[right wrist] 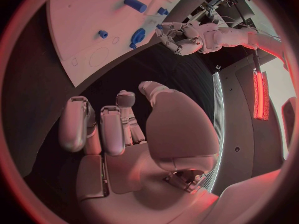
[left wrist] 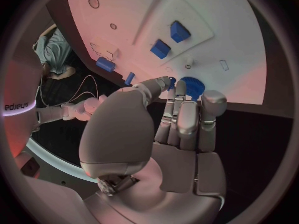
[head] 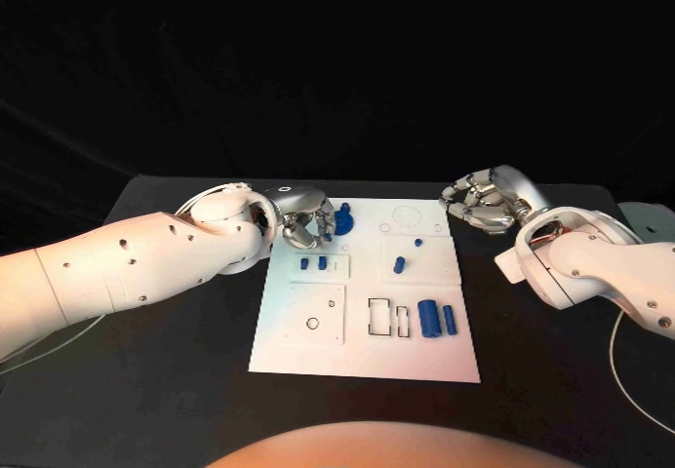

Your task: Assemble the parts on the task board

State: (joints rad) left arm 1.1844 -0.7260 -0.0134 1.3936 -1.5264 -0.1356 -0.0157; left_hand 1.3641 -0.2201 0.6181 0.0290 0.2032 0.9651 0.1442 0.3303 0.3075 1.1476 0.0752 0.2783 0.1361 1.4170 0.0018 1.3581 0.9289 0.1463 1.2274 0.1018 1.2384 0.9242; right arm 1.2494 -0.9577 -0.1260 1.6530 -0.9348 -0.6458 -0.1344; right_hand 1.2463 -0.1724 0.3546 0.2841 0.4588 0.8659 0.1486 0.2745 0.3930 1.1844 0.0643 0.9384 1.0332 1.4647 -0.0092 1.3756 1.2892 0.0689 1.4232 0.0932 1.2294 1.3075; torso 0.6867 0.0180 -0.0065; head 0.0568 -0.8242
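Two silver hands flank a white board (head: pixel 302 356) that lies flat in the middle of a matte black table (head: pixel 140 390), with dark drapery behind. The board is a smooth rectangular plate, marked with thin outlined squares, circles and narrow rectangular slots. The left hand (head: pixel 299 220) sits at the board's far left corner, its fingers (left wrist: pixel 177 112) curled inward beside a blue toothed gear (head: pixel 343 218) there; the fingertips pinch a small blue piece, clear of the gear. From the left wrist the gear (left wrist: pixel 194 87) shows a ridged round rim just past the fingertips. Nearer the board's middle, by its left edge, two small blue blocks (head: pixel 312 263) stand side by side; in the left wrist view they look square and flat-topped (left wrist: pixel 169 40). A short blue peg (head: pixel 400 263) lies near the board's centre, and a smaller blue piece (head: pixel 384 227) sits just beyond it toward the far edge. Two blue cylinders (head: pixel 438 319), smooth and rounded, lie parallel near the right edge, beside the outlined slots. The right hand (head: pixel 483 202) hovers over the bare table off the board's far right corner, fingers (right wrist: pixel 102 129) curled in loosely, holding nothing. Both arms are glossy white shells dotted with small holes.
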